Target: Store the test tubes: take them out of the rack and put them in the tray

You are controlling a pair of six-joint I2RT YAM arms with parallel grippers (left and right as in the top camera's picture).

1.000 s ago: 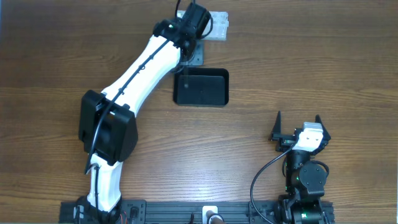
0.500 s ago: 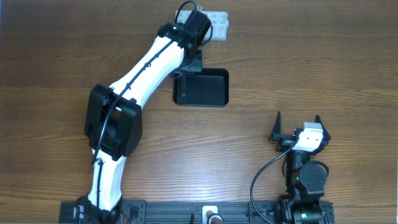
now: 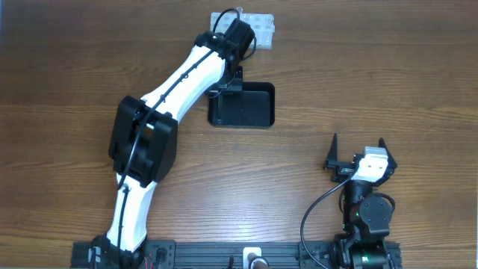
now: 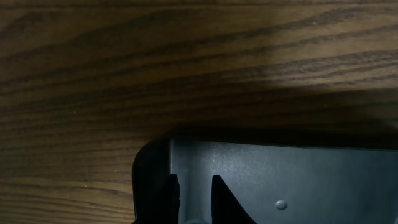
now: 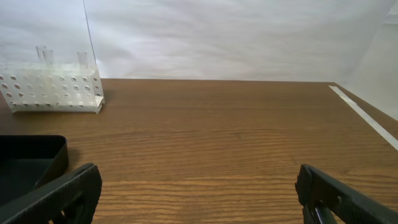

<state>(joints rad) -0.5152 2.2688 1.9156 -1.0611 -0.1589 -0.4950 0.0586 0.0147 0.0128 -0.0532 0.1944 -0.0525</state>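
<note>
A clear test-tube rack (image 3: 252, 30) stands at the table's far edge; in the right wrist view the rack (image 5: 53, 91) holds upright tubes (image 5: 43, 55). In front of it lies the black tray (image 3: 250, 112). My left gripper (image 3: 228, 84) hangs low over the tray's far left corner (image 4: 155, 168). Its fingers (image 4: 169, 194) stand close together, and a small pale piece of a test tube (image 4: 193, 219) shows between them. My right gripper (image 3: 358, 153) rests open near its base, far from both, with nothing between its fingers (image 5: 62, 193).
The left arm's white link (image 3: 179, 82) slants across the table left of the tray. Bare wood (image 3: 373, 75) lies right of the tray and rack. A small raised spot (image 4: 282, 204) marks the tray floor.
The left arm has swung right and its gripper has come away from the rack, down toward the tray's far left corner. The right arm has kept still.
</note>
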